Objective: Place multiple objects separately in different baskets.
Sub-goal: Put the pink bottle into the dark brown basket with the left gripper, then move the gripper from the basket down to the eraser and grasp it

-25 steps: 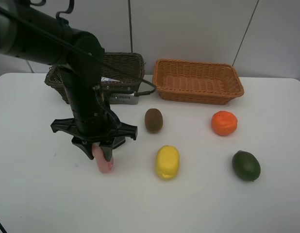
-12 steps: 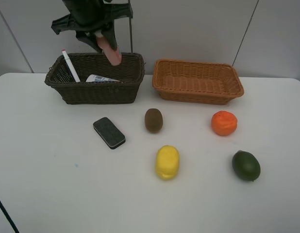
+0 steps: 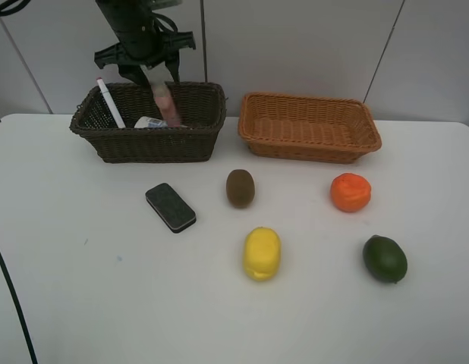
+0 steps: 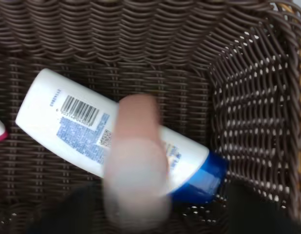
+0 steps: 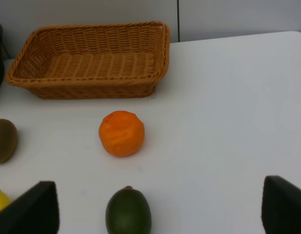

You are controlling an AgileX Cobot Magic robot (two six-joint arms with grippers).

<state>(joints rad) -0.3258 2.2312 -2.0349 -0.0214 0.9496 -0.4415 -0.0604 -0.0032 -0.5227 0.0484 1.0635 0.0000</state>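
My left gripper [image 3: 152, 74] hangs over the dark brown basket [image 3: 151, 144], its jaws standing apart. The small pink bottle [image 3: 165, 102] shows blurred just below it, inside the basket's opening; in the left wrist view it [image 4: 136, 161] is blurred over the white shampoo bottle with blue cap [image 4: 72, 122]. The white marker [image 3: 109, 102] leans in the basket's left end. The black eraser [image 3: 171, 207], kiwi [image 3: 240, 187], lemon [image 3: 262, 252], orange [image 3: 350, 192] and lime [image 3: 385, 258] lie on the table. My right gripper [image 5: 160, 200] is open, held well above the table.
The light orange-tan basket [image 3: 310, 144] stands to the right of the dark one with nothing in it; it also shows in the right wrist view [image 5: 87, 63]. A white table [image 3: 83, 303] with a wall behind the baskets.
The left gripper lifted the pink bottle off the table by the eraser and carried it back over the dark basket. The bottle now sits lower, blurred, with the jaws spread.
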